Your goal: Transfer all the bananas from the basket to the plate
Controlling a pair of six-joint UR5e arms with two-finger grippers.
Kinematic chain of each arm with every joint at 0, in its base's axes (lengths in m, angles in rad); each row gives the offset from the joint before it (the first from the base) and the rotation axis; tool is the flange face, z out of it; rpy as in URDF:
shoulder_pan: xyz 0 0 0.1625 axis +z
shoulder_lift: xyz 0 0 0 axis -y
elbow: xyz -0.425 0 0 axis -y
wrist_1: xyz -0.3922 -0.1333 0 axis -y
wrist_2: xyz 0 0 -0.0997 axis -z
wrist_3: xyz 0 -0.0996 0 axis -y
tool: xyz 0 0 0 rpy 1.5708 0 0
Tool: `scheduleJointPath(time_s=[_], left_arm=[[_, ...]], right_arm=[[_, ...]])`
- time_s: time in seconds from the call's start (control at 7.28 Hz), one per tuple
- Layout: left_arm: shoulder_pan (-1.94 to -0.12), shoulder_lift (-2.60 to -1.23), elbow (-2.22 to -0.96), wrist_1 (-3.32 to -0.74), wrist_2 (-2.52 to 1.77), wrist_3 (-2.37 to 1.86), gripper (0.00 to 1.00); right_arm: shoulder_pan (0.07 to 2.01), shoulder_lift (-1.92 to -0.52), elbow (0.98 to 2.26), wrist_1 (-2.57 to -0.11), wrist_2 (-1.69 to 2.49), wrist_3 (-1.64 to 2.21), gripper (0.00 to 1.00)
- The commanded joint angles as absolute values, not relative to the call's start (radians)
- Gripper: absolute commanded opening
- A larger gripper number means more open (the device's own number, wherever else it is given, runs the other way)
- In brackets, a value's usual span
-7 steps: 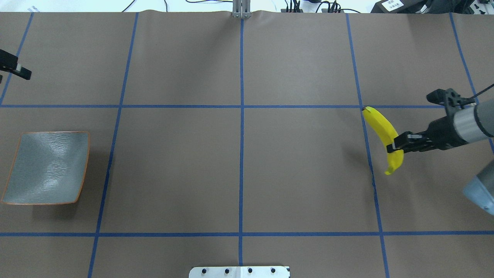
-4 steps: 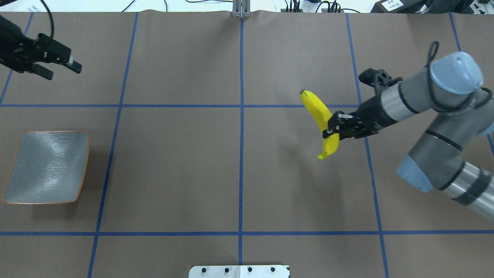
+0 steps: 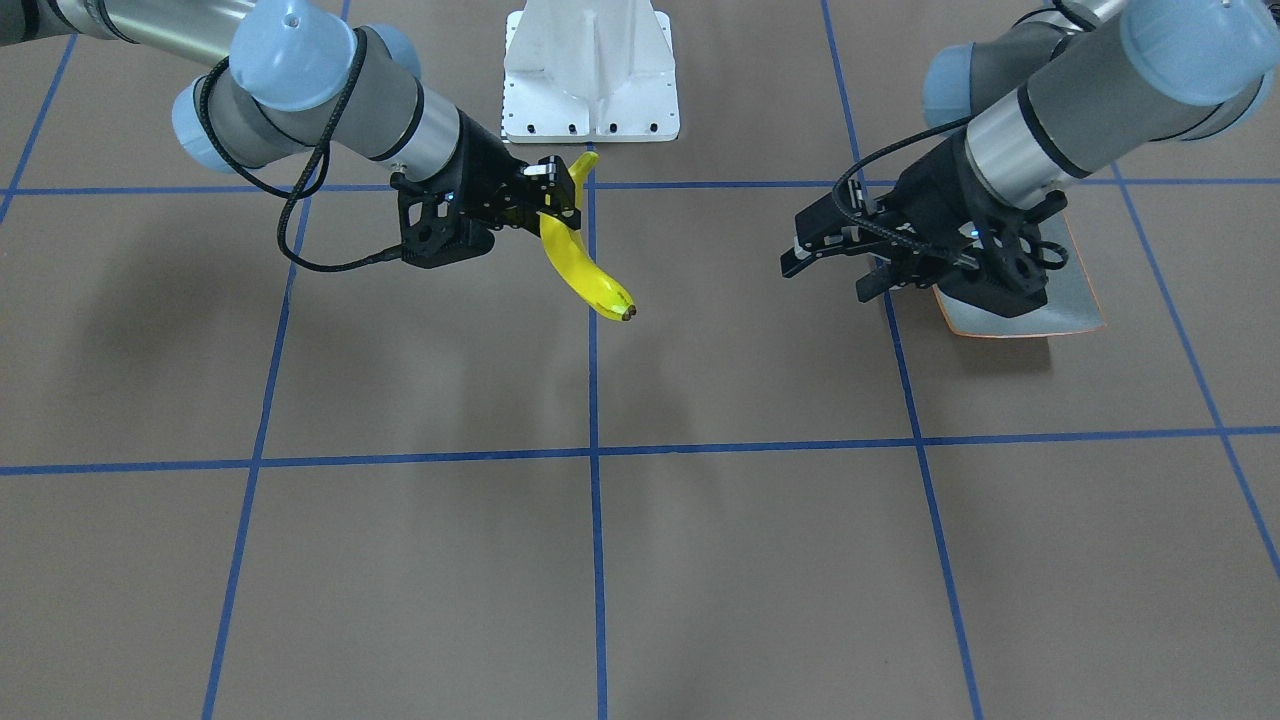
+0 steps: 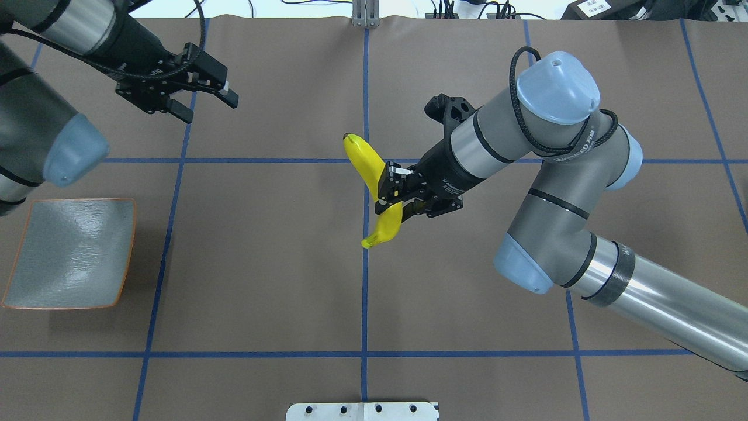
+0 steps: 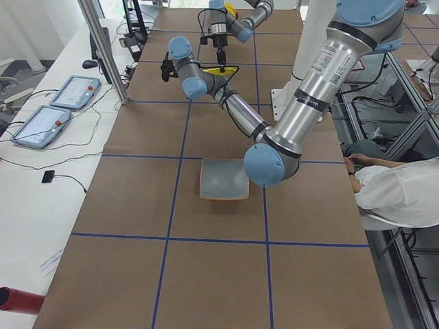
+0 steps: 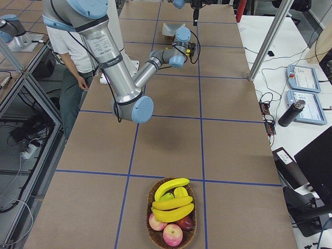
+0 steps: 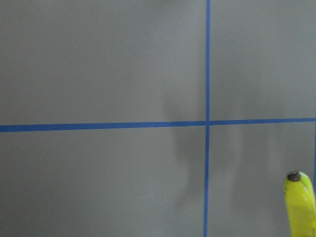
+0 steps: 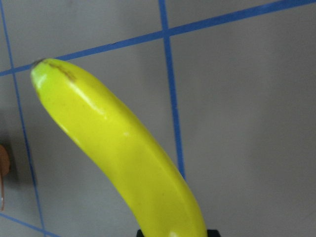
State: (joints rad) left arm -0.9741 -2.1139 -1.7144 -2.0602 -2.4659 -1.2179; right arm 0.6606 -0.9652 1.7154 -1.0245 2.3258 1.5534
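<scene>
Banana (image 4: 363,161) — now at mid-table (in right jaws)

The banana (image 4: 365,162) is bright yellow with a dark tip. The plate (image 4: 70,251) is grey-blue and orange-rimmed. The brown table (image 4: 263,263) carries blue grid lines.

A brown surface (image 4: 263,263) is marked into large squares by blue tape lines (image 4: 365,292), and a white mounting plate (image 3: 590,70) sits at its edge on the centre line. Pink and red apples (image 6: 173,234) lie together at one end. Two tablets (image 5: 74,92) lie side by side on a white side surface, with a dark bottle (image 6: 288,113) standing just beside them. A person in a white shirt (image 5: 398,195) sits alongside
</scene>
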Motion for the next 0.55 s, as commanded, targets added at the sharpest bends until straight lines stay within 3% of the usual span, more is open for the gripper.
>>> scheduleJointPath(time_s=[0.0,0.41], left_arm=[[-0.853,-2.132,-1.672,-2.337,-2.242,-1.470,1.00],[-0.825,-2.161,-1.664,-2.458,-2.200,-1.601,1.00]], right_arm=[[0.655,-0.905,1.710,-1.020,2.287,1.684,0.00],[0.653,-0.865,1.704,-0.945,2.234,1.889,0.00]])
